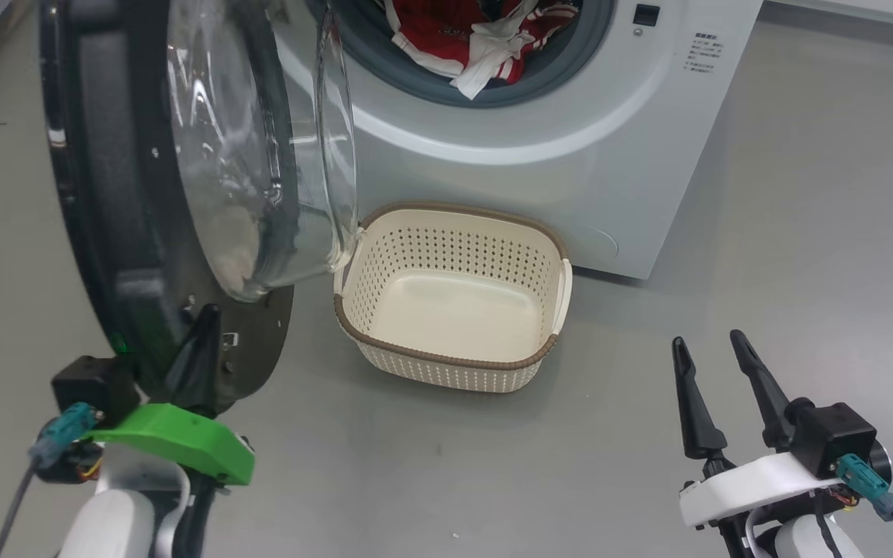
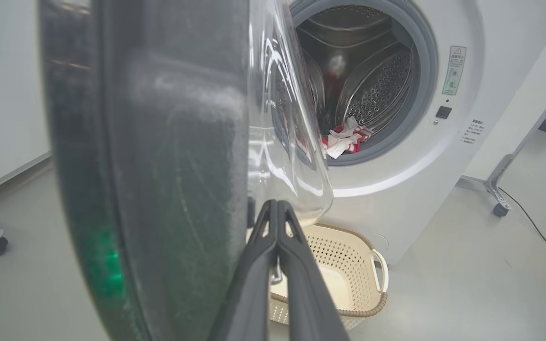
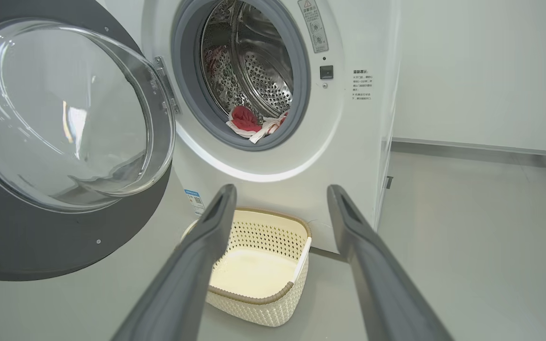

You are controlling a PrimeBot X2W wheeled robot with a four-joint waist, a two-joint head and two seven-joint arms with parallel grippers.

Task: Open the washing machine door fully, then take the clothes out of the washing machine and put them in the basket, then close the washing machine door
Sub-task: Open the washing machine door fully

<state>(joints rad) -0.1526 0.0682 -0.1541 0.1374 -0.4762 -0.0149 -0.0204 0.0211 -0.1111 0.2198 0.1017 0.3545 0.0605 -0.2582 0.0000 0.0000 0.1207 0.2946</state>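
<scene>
Smooth grey floor [image 1: 803,232], with a pale wall [image 3: 481,66] behind the machine. I am looking down from the robot's head at a white, boxy front-loading washing machine [image 1: 570,155].

The washing machine door [image 1: 105,194] stands open, swung out to my left. It is a large disc with a glossy black rim. Its clear glass bowl [image 3: 64,113] bulges toward the machine.

Inside the porthole, a ribbed grey rubber gasket [image 3: 185,85] rings a shiny steel drum [image 3: 263,80] dotted with small holes. The clothes [image 1: 477,39] lie in the bottom of the drum at its front lip. They are soft, crumpled red fabric with white stripes and panels, and one white fold droops over the gasket.

The basket [image 1: 446,208] sits on the floor just in front of the machine, below the porthole. It is cream plastic and rounded-rectangular, with perforated sides and a brown woven-look rim. Its smooth cream bottom is in plain view.

My left gripper [image 2: 277,203] has its two dark fingers pressed together with nothing between them. They point up along the lower inner face of the door, under the glass bowl. I cannot tell whether they touch the door.

My right gripper [image 1: 708,339] hangs above the floor to the right of the basket, well apart from it, fingers spread.
</scene>
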